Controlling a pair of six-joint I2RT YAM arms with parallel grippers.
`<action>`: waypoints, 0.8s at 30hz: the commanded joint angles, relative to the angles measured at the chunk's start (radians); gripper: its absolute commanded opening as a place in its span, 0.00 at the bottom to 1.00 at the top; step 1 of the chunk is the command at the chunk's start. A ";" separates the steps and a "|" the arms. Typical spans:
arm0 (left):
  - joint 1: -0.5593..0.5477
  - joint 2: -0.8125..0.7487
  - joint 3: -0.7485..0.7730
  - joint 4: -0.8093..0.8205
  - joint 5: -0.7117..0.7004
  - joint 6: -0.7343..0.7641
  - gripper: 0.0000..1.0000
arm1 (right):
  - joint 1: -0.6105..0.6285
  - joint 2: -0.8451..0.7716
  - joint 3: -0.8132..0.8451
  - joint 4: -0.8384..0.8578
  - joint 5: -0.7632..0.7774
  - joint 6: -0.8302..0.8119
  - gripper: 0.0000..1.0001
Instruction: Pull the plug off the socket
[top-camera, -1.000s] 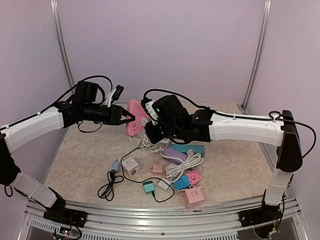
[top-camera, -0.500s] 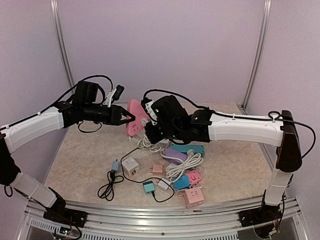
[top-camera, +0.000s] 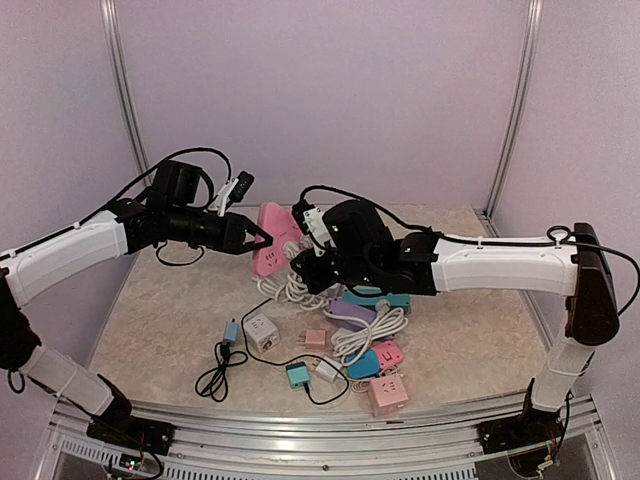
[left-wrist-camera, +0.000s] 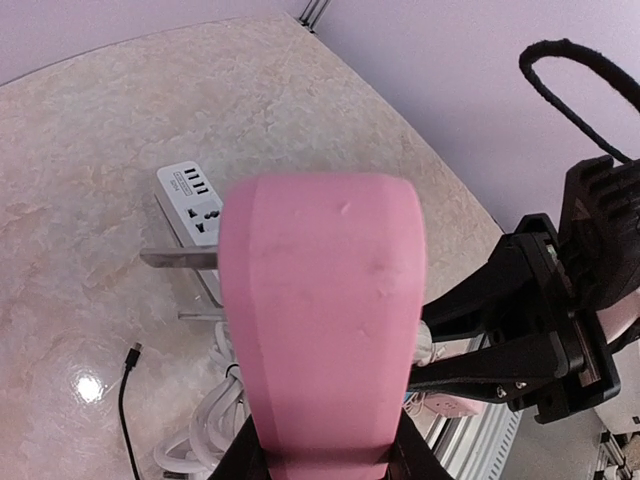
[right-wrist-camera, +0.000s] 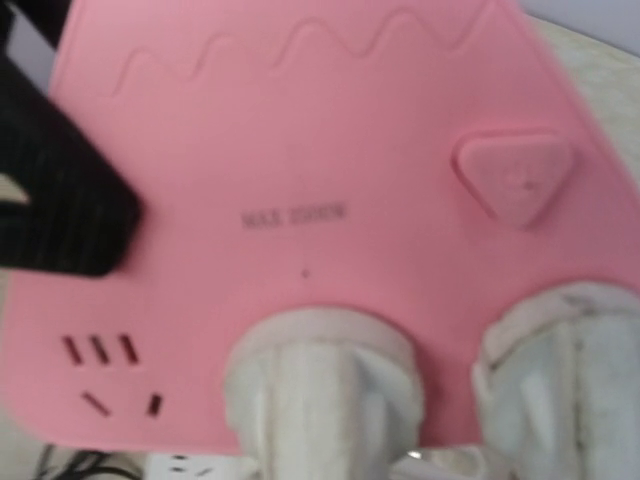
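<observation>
Socket (top-camera: 268, 240): pink, rounded-triangular body, raised and tilted on edge. Face carries wavy relief, a triangular button (right-wrist-camera: 515, 180) and slots (right-wrist-camera: 100, 350). Two white plugs discernible.

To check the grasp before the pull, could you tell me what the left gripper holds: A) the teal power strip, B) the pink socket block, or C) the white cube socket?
B: the left gripper is clamped on the pink socket block, held above the table.
</observation>
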 joint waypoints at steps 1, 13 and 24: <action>-0.008 -0.035 0.078 0.080 0.115 0.048 0.00 | -0.038 -0.076 -0.070 0.116 -0.112 0.048 0.00; -0.016 -0.035 0.081 0.071 0.068 0.022 0.00 | -0.033 -0.066 -0.073 0.136 -0.052 0.042 0.00; -0.007 0.001 0.080 0.061 0.009 -0.036 0.00 | 0.059 0.006 0.051 -0.020 0.185 -0.015 0.00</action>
